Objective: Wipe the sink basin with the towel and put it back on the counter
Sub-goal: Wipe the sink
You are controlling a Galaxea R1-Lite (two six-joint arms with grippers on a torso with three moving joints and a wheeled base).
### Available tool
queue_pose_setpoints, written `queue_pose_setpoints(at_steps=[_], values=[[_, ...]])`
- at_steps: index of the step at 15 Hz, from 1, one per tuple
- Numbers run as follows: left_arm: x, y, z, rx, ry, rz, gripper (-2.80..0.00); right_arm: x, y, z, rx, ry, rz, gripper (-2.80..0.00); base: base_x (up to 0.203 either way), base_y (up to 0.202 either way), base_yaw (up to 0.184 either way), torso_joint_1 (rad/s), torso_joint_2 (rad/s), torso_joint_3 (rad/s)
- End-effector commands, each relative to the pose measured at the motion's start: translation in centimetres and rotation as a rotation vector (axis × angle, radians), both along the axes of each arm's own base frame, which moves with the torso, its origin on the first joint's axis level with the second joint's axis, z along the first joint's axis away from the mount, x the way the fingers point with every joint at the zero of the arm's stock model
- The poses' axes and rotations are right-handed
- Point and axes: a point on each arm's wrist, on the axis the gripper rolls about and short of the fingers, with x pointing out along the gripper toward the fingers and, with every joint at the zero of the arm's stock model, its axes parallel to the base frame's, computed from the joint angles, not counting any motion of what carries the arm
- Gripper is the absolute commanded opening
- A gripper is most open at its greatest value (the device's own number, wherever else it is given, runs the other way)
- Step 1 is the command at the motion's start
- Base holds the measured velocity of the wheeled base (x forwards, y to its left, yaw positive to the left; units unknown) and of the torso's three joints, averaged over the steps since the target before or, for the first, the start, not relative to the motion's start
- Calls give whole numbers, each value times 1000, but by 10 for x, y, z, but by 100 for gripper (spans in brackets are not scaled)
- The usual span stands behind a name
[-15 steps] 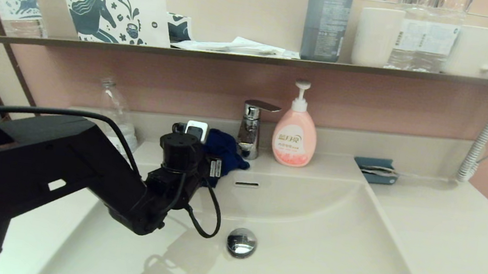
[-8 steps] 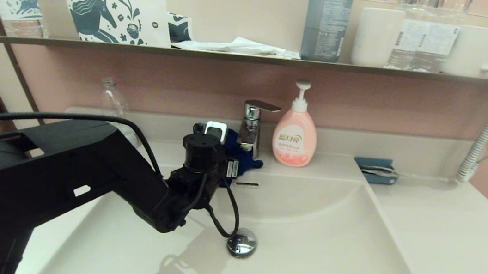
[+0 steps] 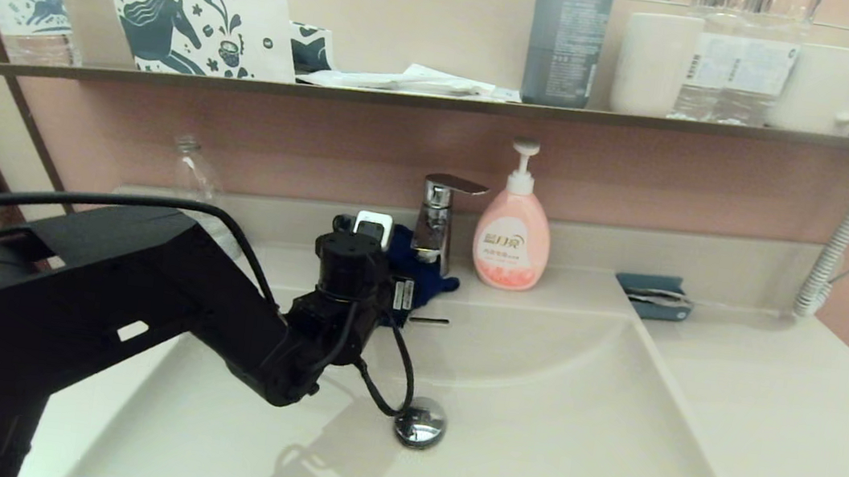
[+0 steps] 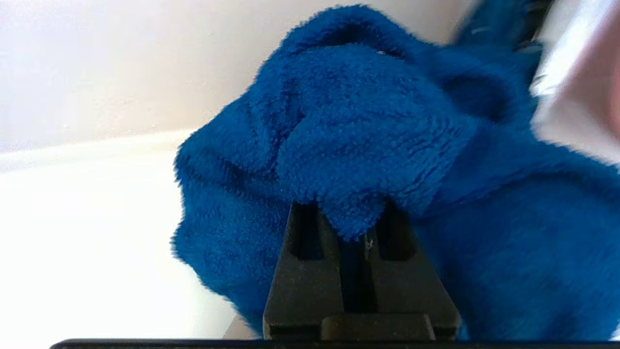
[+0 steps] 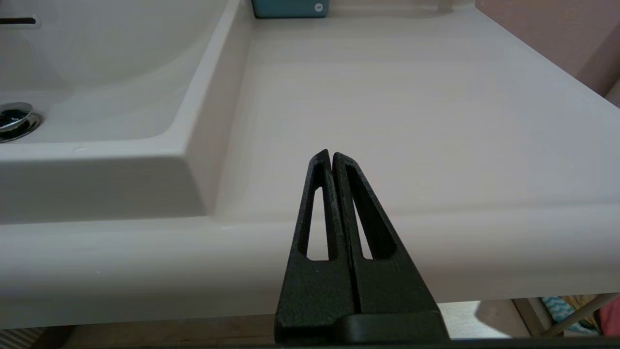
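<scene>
Towel pinched at the far rim, basin lying nearer

Our left gripper (image 4: 351, 228) pinches the towel (image 4: 368, 145) on the counter (image 3: 736, 406) left of the tap (image 3: 436, 220); the basin (image 3: 532, 414) lies just nearer. Our right gripper (image 5: 332, 157), pressed together, hangs parked off the near edge.

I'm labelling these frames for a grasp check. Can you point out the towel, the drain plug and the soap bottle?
towel (image 4: 368, 145): left wrist view, on the bunched fold above the jaws.
drain plug (image 3: 420, 421): head view, on its chrome dome.
soap bottle (image 3: 511, 247): head view, on its pink body's label.
</scene>
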Motion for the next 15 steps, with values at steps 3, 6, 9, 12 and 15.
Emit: queue_pose_setpoints(at_steps=[3,6,9,12,15], values=[[4,49,9,-4,10,61,-280,0,0,0,0,1,0,-280,0,0,0,0,0,0],[12,90,15,1,7,107,-280,0,0,0,0,1,0,-280,0,0,0,0,0,0],[11,129,20,20,13,128,-280,0,0,0,0,1,0,-280,0,0,0,0,0,0],[4,155,17,26,39,144,-280,0,0,0,-2,1,0,-280,0,0,0,0,0,0],[2,157,15,27,44,139,-280,0,0,0,0,1,0,-280,0,0,0,0,0,0]])
